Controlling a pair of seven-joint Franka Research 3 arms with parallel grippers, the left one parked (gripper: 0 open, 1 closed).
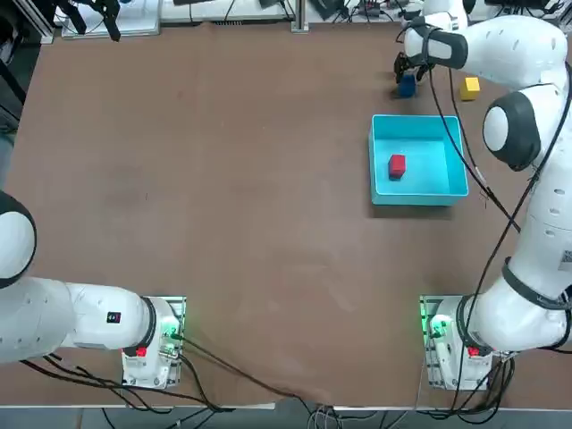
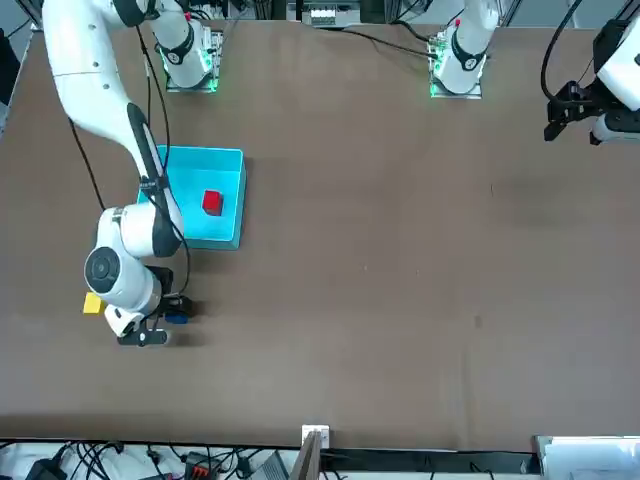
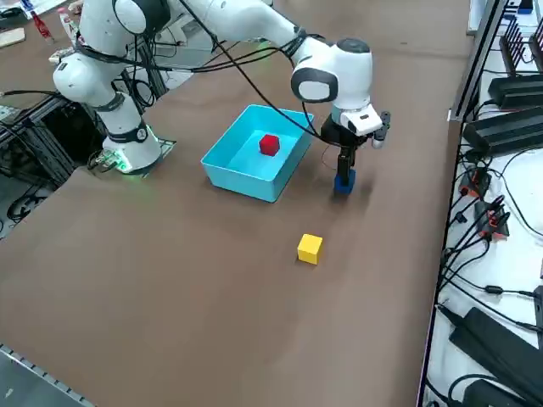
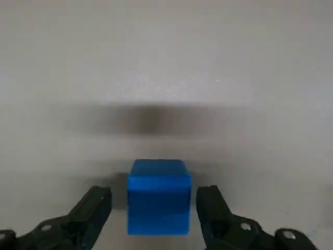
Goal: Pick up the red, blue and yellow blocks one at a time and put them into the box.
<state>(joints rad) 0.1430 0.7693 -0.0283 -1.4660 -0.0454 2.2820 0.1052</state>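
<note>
One block lies in the box. Beyond the box's far side, a second block sits between the claw's fingers; a third block lies to its right.

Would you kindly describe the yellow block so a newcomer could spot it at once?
Find the cyan box holding the red block. Beyond its far right corner sits the yellow block, alone on the bare table, unlike the blue block between the open right claw.
</note>
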